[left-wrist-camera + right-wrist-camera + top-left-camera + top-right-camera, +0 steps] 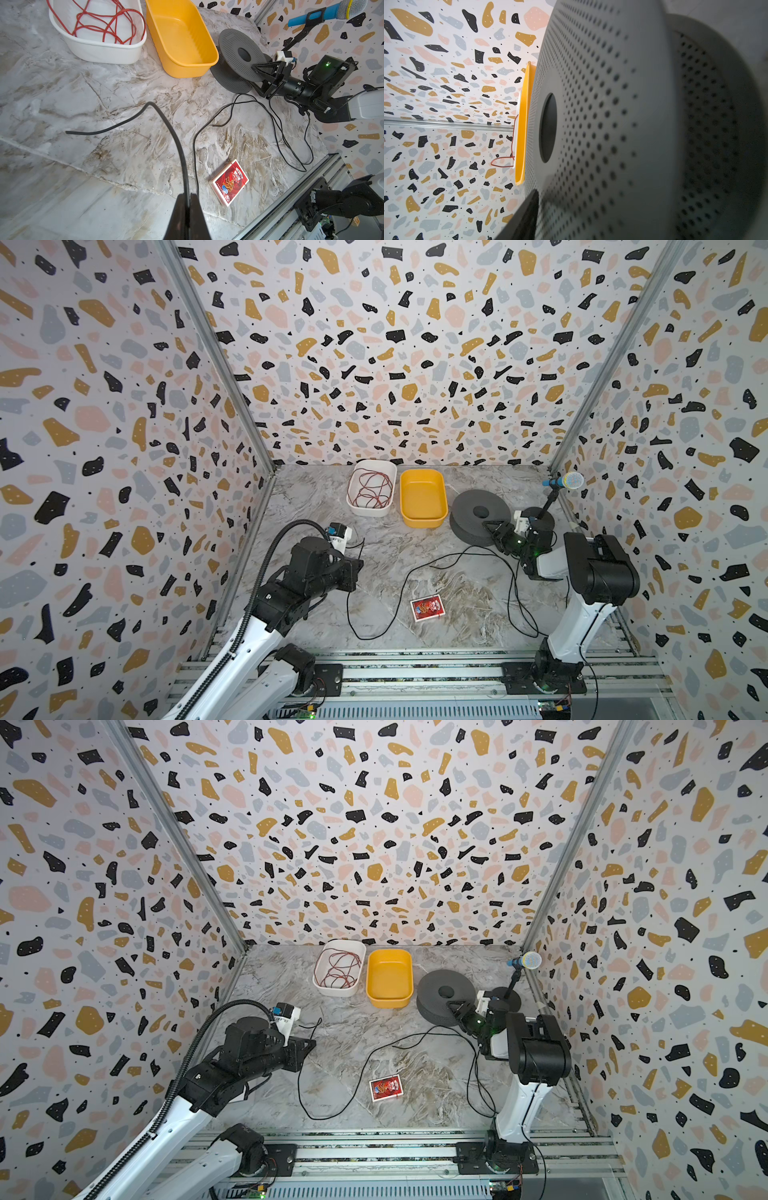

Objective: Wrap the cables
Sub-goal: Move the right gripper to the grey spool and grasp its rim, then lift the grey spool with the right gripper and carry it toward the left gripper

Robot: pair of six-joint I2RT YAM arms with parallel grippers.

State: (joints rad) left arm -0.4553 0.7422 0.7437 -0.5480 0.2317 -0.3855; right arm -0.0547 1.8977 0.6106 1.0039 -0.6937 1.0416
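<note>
Though thin, black cable (179, 150) sprawls in loose loops.

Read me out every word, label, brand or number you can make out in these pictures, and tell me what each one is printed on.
No text can be read in any view.
Red card box: print around its gold picture, too small and blurred to read.
White housing on the left wrist: dark marks in a top view, too small to read.
</note>
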